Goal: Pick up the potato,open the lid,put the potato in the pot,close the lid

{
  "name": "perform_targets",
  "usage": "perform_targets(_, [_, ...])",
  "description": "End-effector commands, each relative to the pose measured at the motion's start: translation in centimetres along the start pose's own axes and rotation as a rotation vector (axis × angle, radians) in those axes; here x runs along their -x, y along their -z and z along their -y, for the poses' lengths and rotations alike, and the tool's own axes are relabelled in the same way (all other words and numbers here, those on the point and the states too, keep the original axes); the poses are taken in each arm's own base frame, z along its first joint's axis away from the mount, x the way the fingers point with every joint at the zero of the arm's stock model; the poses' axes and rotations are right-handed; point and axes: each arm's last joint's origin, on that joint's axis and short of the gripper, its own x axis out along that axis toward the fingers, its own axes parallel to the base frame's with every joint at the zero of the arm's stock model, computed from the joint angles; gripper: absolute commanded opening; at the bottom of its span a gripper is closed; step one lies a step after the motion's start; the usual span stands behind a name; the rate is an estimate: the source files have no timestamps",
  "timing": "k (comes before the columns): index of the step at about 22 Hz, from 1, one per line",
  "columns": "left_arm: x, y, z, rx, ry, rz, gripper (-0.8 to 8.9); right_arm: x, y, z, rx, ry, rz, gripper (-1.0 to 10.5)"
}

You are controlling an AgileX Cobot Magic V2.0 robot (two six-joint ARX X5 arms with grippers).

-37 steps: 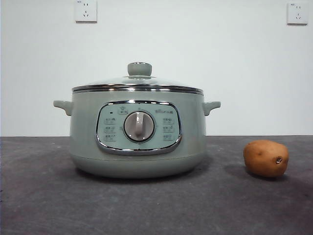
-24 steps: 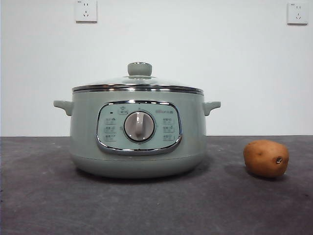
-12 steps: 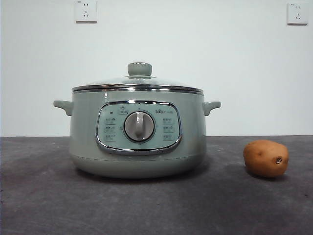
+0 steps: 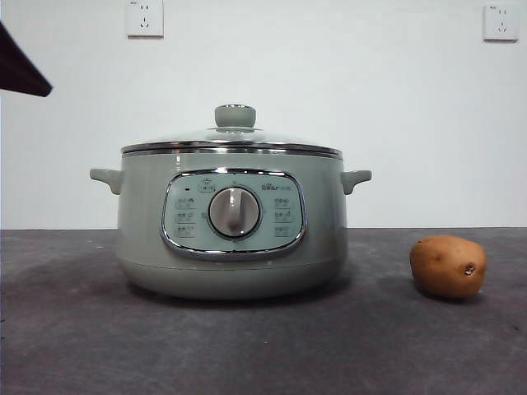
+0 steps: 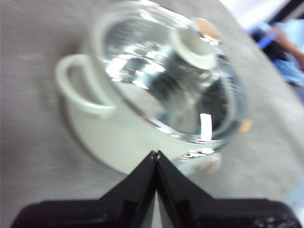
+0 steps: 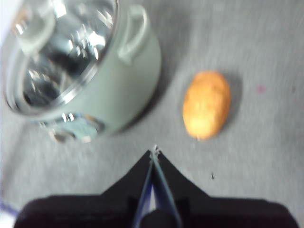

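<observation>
The sage-green pot (image 4: 230, 226) stands mid-table with the glass lid (image 4: 235, 138) shut on it, its green knob (image 4: 235, 116) on top. The brown-orange potato (image 4: 448, 266) lies on the table to the pot's right, apart from it. My left gripper (image 5: 155, 154) is shut and empty, above the pot's handle side, with the lid (image 5: 171, 80) and pot wall (image 5: 95, 128) below it. A black arm tip (image 4: 20, 70) shows at the top left of the front view. My right gripper (image 6: 155, 151) is shut and empty, above the table near the potato (image 6: 206, 104) and pot (image 6: 114, 90).
The dark grey table (image 4: 263, 346) runs wide in front of the pot. A white wall with two sockets (image 4: 144, 18) stands behind. A person's blurred arm (image 5: 285, 42) shows beyond the table in the left wrist view.
A black arm tip has come into the front view at the top left. The pot, lid and potato have not moved.
</observation>
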Motion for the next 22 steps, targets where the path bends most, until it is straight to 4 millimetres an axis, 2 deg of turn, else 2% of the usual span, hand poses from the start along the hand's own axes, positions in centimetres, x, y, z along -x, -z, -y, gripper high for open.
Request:
perform_targets(1, [-0.4,-0.1,-0.2,0.032,0.056,-0.038,-0.03,-0.6,-0.3,0.3,0.004,0.000,-0.052,0.0])
perform_targets(2, [-0.6,-0.1,-0.2,0.038,0.074,-0.049,0.00,-0.9,-0.4,0.5,-0.006,0.002,-0.068,0.2])
perform_targets(3, [-0.8,-0.1,-0.3,0.042,0.080,-0.057,0.01,-1.1,-0.5,0.6,-0.013,0.004,-0.080,0.9])
perform_targets(4, [-0.9,-0.1,-0.4,0.045,0.079,-0.061,0.11,-1.4,-0.5,0.7,-0.019,0.006,-0.090,2.0])
perform_targets(5, [-0.9,-0.1,-0.4,0.048,0.077,-0.064,0.91,-1.6,-0.6,0.9,-0.021,0.007,-0.101,3.4])
perform_targets(6, [-1.0,0.0,-0.5,0.049,0.075,-0.065,2.47,-1.8,-0.6,1.0,-0.022,0.008,-0.110,5.1])
perform_targets(7, [-1.0,0.0,-0.5,0.050,0.073,-0.066,4.65,-2.0,-0.6,1.1,-0.022,0.009,-0.119,6.6])
perform_targets(8, [-1.0,-0.1,-0.6,0.050,0.062,-0.065,6.31,-2.2,-0.7,1.2,-0.024,0.010,-0.125,7.5])
perform_targets(9, [-1.0,-0.1,-0.6,0.050,0.057,-0.065,7.12,-2.3,-0.7,1.3,-0.028,0.011,-0.132,7.8])
perform_targets(16, [-1.1,-0.1,-0.6,0.050,0.058,-0.064,7.23,-3.1,-0.7,1.1,-0.016,0.001,-0.169,7.9])
perform_targets(20, [-1.1,-0.3,-0.6,0.025,0.062,-0.042,7.23,-3.4,-1.4,0.7,0.033,-0.019,-0.106,7.9])
perform_targets(22, [-1.1,-0.3,-0.5,0.026,0.068,-0.043,7.23,-3.4,-1.4,0.7,-0.016,-0.018,-0.098,7.9])
